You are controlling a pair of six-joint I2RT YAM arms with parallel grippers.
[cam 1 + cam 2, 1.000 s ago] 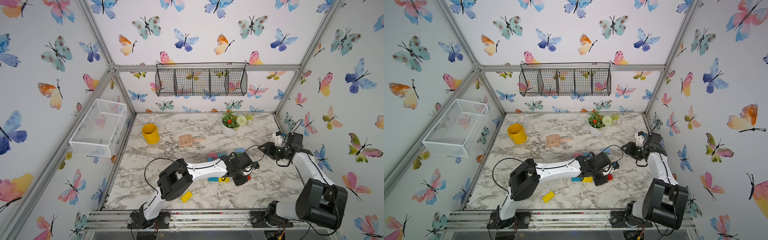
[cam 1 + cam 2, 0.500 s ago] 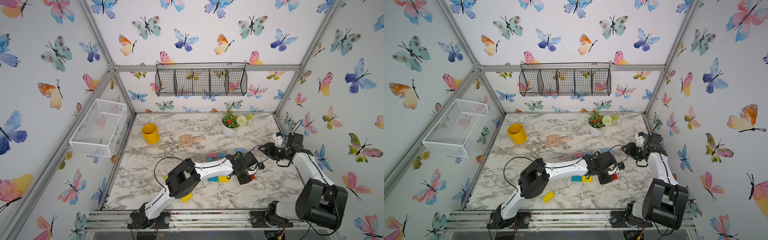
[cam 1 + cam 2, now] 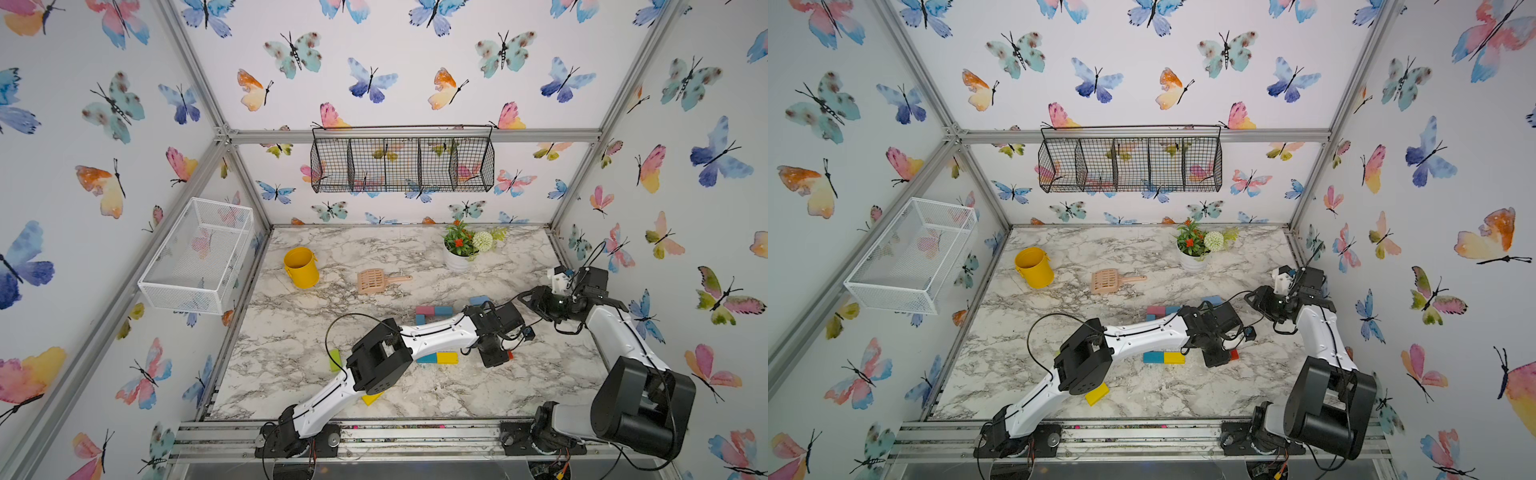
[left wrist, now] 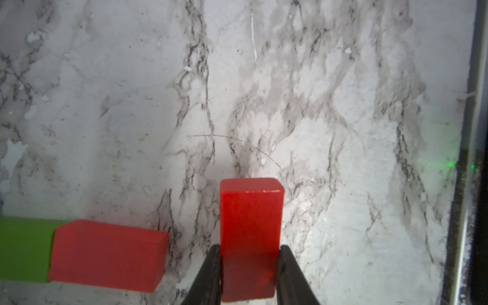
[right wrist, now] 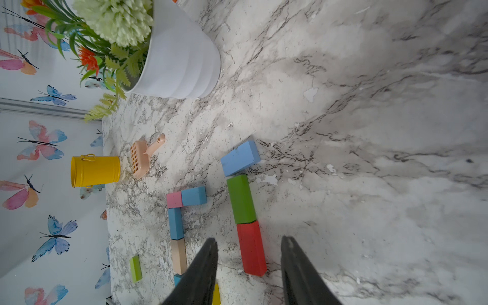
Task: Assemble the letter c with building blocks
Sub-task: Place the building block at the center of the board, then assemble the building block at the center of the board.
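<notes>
C is mostly down: pink block (image 5: 174,200) + blue block (image 5: 194,196) form the top arm, blue spine block (image 5: 175,223) + tan block (image 5: 178,254) the back, and teal block (image 3: 427,358) + yellow block (image 3: 447,357) the lower arm.

My read of what's left: extend or finish the lower arm and close gaps.

Left hand (image 4: 249,249) is clamped on a red block (image 4: 250,224), gripped across its narrow width. Its long axis is in line with the hand, pointing away from the wrist — crosswise to the second red block (image 4: 108,254) and green block (image 4: 23,248), which lie end to end just beside it on the bench (image 4: 343,105). Can't tell if its far end touches down. In the top views it sits past the yellow end of the lower arm, apart from it.

Right hand (image 5: 248,264) — jaws partly apart, empty, off toward the bench's right edge.

Spares: light blue block (image 5: 240,158), lime block (image 5: 135,268), loose yellow block (image 3: 1097,394).
</notes>
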